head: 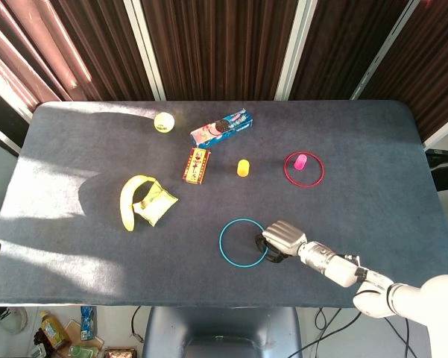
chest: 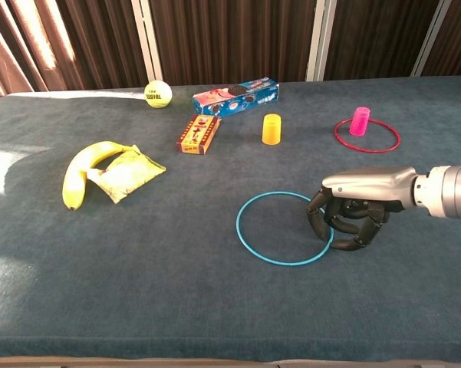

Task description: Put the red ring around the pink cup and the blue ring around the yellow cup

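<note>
Now your right hand is curling its fingers over the thin blue plastic ring's edge on the dark blue felt counter, brown curtains hanging behind.

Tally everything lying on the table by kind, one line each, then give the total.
Rings: 2, red ring, blue ring
Cups: 2, pink cup, yellow cup
Boxes: 2, cookie box, small red box
Ball: 1, tennis ball
Banana: 1
Snack bag: 1
Total: 9
</note>
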`<action>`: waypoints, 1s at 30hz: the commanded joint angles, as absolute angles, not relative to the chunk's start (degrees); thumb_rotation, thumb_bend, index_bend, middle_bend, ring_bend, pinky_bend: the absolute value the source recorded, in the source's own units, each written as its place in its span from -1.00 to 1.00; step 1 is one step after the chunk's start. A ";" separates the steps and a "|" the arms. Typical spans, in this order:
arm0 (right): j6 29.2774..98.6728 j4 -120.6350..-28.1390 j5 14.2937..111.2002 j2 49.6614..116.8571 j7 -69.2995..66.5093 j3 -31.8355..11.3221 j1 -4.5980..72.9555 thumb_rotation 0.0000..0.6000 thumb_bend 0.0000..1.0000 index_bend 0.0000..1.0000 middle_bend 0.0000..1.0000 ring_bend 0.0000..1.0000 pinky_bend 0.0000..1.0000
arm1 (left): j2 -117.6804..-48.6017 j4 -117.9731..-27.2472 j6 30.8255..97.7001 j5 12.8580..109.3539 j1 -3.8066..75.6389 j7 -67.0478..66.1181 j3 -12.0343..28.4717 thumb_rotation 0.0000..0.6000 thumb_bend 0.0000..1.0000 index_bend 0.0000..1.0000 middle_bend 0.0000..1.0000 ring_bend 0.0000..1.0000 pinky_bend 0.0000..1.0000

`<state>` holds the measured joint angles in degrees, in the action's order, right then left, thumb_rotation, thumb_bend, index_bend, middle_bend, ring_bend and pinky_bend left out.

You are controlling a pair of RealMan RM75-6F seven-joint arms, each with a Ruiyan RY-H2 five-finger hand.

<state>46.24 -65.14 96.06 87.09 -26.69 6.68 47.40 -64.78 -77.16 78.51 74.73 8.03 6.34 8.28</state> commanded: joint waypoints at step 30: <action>47.86 -66.20 94.37 86.72 -23.41 6.02 46.97 1.00 0.18 0.69 0.81 1.00 0.92 | -64.83 -76.86 77.87 74.78 8.01 6.90 8.12 1.00 -0.41 -0.72 -1.00 -1.00 -0.64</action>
